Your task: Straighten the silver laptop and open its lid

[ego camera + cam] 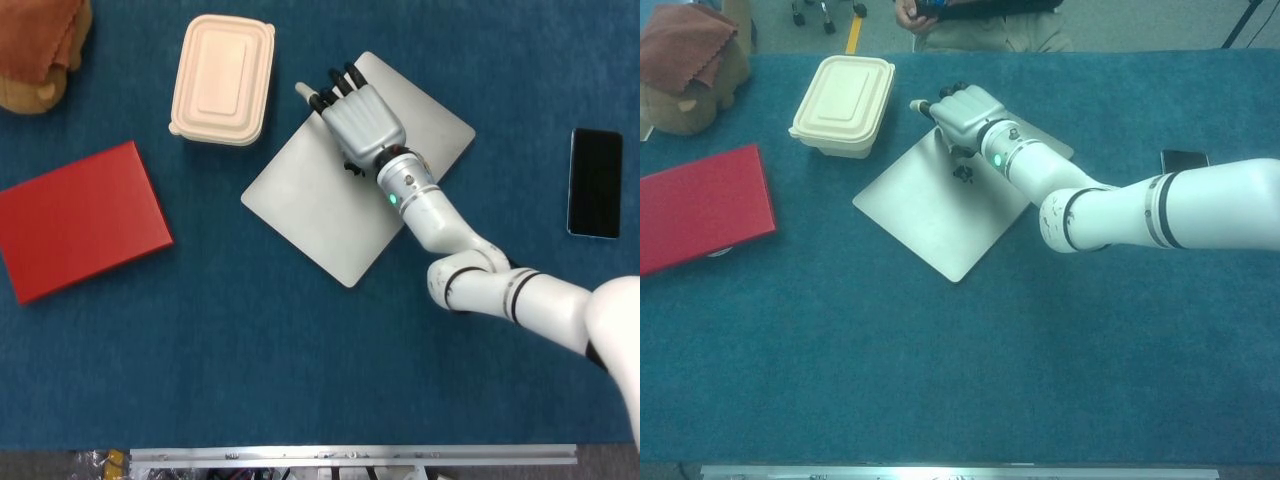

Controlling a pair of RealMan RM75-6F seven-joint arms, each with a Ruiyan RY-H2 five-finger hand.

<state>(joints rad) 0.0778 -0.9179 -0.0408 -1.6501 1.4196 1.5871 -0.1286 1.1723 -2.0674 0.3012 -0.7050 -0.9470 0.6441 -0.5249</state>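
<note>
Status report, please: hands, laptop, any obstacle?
Right hand rests on the silver laptop, fingers at its far edge. Left hand not in view. Laptop closed, lying crooked. Cream food box beside its far-left edge.

The laptop (355,170) lies skewed mid-table, the right hand (358,117) over its far edge. A lidded container (222,79) sits just left of it, a book (80,219) further left, a phone (595,183) well right.

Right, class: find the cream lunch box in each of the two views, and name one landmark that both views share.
Head view: the lunch box lies upper left of centre, just left of the silver laptop.
Chest view: the lunch box sits upper left, near the table's far edge.
Shared landmark: the red book, lower left of the box in both.
</note>
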